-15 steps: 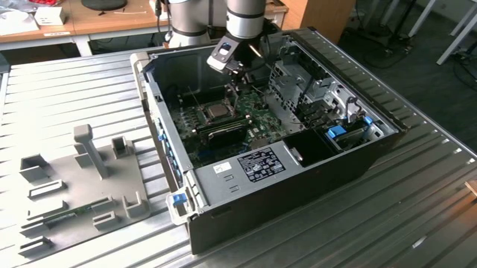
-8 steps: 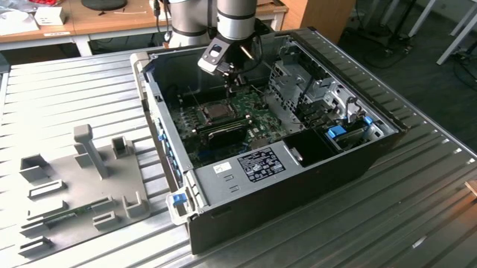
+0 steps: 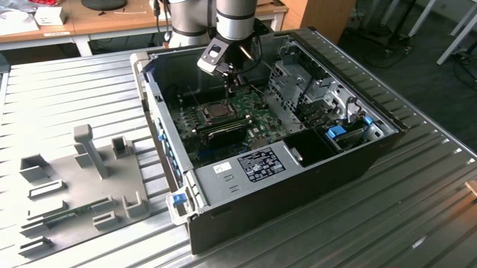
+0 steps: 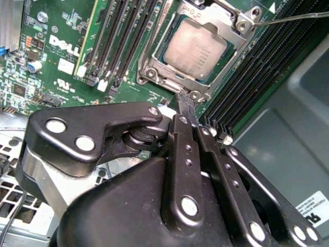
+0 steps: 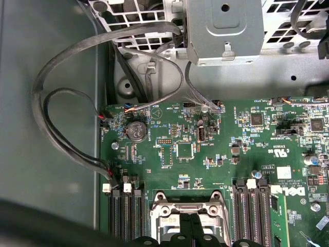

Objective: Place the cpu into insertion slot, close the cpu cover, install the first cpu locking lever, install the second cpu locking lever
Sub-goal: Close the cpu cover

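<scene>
Faint lines of print sit on the cpu, too fine to make out. Across the black memory slots from the cpu, a white maker's logo is printed on the green circuit board, with a white sticker just beside it. Well apart from the cpu, a black printed label lies on the case's metal panel.

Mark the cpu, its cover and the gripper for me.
cpu (image 4: 198, 49): second wrist view, middle of its grey top.
cover (image 4: 211, 14): second wrist view, frame bar beside the cpu.
gripper (image 4: 184, 99): second wrist view, between its fingertips.
</scene>
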`<state>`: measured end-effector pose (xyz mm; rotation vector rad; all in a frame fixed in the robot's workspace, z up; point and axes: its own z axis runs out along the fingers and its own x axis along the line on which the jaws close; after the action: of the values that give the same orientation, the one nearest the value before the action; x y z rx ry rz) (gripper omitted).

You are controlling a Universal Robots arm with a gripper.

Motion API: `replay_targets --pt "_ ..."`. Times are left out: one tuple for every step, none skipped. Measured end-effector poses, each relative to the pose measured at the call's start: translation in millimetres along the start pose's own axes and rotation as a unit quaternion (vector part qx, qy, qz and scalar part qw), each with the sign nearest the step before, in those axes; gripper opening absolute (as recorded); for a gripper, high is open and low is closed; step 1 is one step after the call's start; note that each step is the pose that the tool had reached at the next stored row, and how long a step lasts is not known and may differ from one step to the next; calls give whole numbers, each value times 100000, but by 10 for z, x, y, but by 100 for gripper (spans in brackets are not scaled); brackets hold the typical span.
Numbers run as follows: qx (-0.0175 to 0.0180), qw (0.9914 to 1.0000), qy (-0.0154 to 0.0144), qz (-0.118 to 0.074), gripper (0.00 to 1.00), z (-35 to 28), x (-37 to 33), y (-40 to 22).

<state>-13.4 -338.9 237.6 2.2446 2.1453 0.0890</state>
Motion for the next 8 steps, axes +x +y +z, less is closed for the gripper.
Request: replay_targets --pt "2 100000 -2 -2 10 0 0 0" --pt "1 100000 -1 -1 10 0 0 0" --pt "1 100000 -2 -1 10 0 0 0" --pt "1 100000 -3 -1 10 0 0 -1" --pt "1 100000 -3 0 10 0 0 -1" --pt "2 100000 -4 9 10 0 0 -4" --pt "2 100000 1 10 10 0 0 -10" --pt "-5 100000 7 3 10 0 -1 -21"
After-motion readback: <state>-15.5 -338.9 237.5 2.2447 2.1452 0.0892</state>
